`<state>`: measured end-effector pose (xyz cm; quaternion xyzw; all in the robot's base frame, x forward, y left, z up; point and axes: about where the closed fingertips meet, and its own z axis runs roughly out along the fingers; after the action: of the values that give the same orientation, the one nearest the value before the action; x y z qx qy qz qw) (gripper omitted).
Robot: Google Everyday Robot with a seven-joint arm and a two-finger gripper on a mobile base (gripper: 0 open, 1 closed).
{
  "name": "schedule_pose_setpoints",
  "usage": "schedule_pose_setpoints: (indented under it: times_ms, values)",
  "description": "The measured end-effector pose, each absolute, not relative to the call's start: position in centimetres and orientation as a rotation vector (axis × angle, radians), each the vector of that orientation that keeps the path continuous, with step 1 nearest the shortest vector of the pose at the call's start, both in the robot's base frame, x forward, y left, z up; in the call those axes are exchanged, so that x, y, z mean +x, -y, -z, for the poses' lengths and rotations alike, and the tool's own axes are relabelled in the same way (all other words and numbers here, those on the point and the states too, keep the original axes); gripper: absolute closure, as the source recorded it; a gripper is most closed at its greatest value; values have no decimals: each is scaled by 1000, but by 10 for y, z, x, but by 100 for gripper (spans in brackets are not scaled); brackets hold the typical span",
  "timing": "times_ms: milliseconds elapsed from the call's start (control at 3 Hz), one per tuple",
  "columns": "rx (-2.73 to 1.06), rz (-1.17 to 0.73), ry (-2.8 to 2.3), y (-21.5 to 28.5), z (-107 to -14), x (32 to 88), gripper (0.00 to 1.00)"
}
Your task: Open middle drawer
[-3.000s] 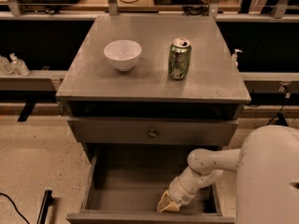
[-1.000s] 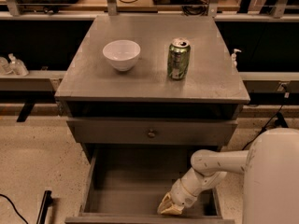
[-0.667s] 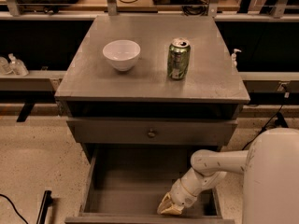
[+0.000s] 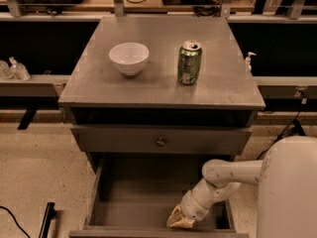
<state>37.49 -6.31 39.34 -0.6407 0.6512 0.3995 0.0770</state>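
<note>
Camera view: gripper (image 4: 181, 218) inside open middle drawer (image 4: 132, 205), at its front wall, jaws shut. May snag that wall on exit, pulling it further open.

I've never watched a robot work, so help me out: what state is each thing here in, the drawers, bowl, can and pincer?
middle drawer: pulled out, tray holds only the pincer.
drawer above it: shut.
white bowl: upright on the cabinet top, looks empty.
green can: upright, beside the bowl, not touching it.
pincer: down inside the middle drawer, near its front right.
</note>
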Motion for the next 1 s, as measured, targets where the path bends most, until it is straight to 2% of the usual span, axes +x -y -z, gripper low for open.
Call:
schedule_pose_setpoints:
  times_ms: [667, 1000]
  values:
    - [-1920, -1197, -1951, 63, -393, 375, 100]
    - [-1920, -1197, -1951, 63, -393, 375, 82]
